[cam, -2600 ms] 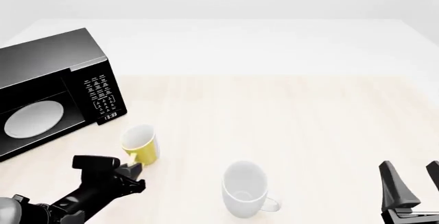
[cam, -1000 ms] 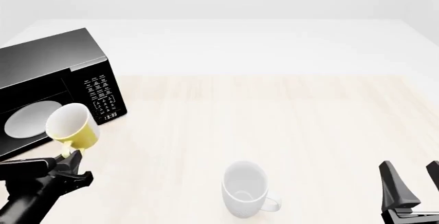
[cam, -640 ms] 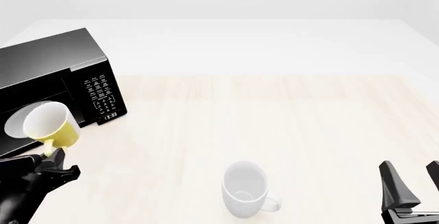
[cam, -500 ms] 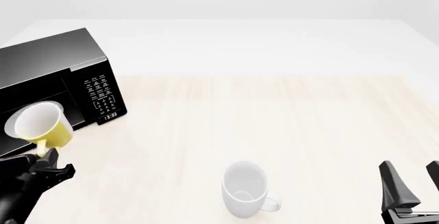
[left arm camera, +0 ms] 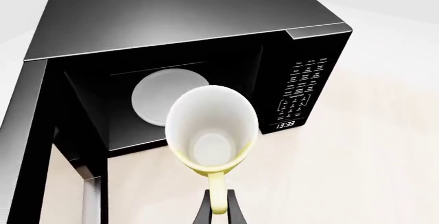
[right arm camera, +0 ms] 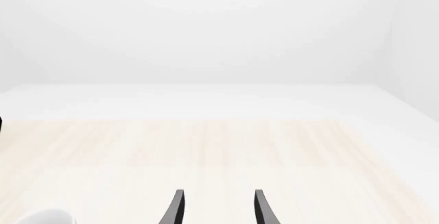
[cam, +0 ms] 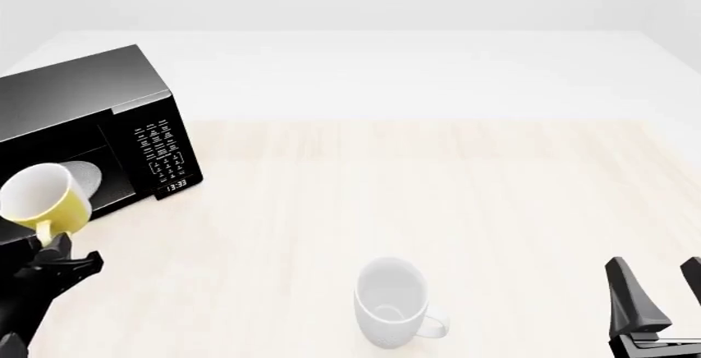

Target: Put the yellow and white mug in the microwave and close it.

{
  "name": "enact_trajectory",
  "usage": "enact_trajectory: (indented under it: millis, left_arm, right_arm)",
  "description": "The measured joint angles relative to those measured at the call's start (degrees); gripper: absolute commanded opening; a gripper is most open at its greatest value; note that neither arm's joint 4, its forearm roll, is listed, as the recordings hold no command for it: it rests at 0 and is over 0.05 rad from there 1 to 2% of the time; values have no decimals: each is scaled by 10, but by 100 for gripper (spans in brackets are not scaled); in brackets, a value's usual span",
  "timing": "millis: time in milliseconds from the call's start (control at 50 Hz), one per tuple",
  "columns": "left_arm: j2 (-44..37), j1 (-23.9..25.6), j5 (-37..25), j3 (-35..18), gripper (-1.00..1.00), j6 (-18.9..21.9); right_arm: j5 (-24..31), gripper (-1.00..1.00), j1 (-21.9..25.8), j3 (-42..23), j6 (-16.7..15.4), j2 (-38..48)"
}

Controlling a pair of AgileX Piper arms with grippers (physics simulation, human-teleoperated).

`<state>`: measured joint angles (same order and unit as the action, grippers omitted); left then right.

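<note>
Carrying the small mug with a yellow outside, white inside and yellow loop handle (cam: 39,202), the left pincer (cam: 52,251) is clamped on the handle, its two dark fingers pinching the loop from either side, as the left wrist view shows. The mug hangs in the air, clear of the pale wooden bench (cam: 438,185), tilted so its mouth faces the camera, and it sits right in front of the open cavity of the large black boxy microwave (cam: 98,120). It looks to be at the mouth of the opening, not inside: in the left wrist view the mug (left arm camera: 211,131) overlaps the lower front edge of the cavity, and the round white turntable plate (left arm camera: 161,100) lies beyond it, bare.

So the pick-up is done and the carry is nearly done. What is left, by my reading, is to push the mug in over the turntable, set it down upright, let go, draw the arm out, and swing the door shut. The door stands open; a dark panel at the side of the left wrist view is probably it, though I cannot be sure.

As for containers, the yellow mug is empty, its white floor plainly visible. The microwave holds only its plate. A slightly larger all-white mug (cam: 390,302) stands upright on the near bench, also empty.

The right pincer (cam: 655,305) rests low at the near right with its fingers spread apart, holding nothing
</note>
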<state>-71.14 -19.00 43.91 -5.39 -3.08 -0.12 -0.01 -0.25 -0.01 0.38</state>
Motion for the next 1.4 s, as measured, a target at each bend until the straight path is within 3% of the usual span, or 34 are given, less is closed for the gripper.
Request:
enact_trajectory:
  millis: [820, 1400]
  left_arm:
    - [-150, -24, 57, -70, -100, -11]
    - [-198, -40, 73, -104, -100, -17]
  right_arm:
    - [0, 100, 0, 0, 0, 0]
    - [0, 100, 0, 0, 0, 0]
